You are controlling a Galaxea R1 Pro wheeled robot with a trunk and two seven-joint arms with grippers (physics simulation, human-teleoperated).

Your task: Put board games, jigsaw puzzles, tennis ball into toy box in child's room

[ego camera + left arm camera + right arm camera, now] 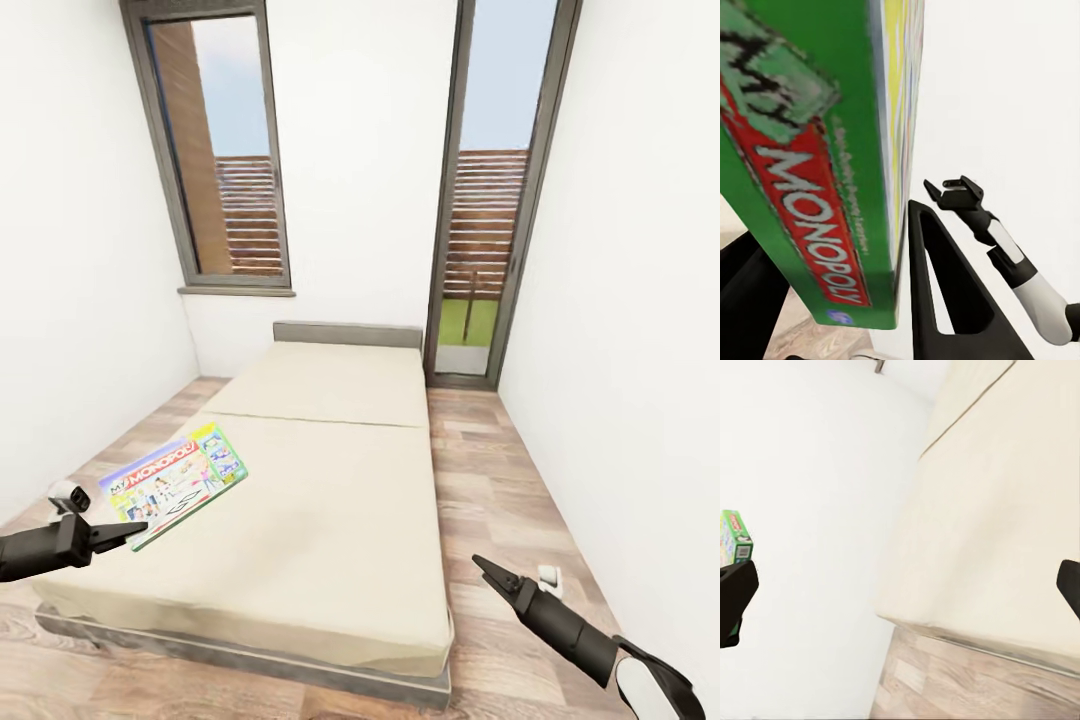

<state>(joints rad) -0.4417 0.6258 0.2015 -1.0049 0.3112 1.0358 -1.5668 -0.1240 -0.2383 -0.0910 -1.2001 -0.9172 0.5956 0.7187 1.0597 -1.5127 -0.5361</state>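
A white Monopoly board game [175,480] with a colourful border hangs tilted over the left edge of the bed [330,520], which has a beige mattress. My left gripper [140,527] is shut on the box's near corner. The left wrist view has the box's green side [810,187] clamped in the left gripper [832,247], with one black finger [945,300] beside it. My right gripper [485,568] hovers over the floor by the bed's right front corner. It is open, and the right wrist view puts its fingers far apart around empty space [904,592]. The box's end [735,536] appears there too.
The bed takes up most of a narrow white-walled room. A strip of wood-plank floor [500,470] runs along its right side, close to the right wall. At the back are a dark-framed window [215,150] and a tall glass door [490,200].
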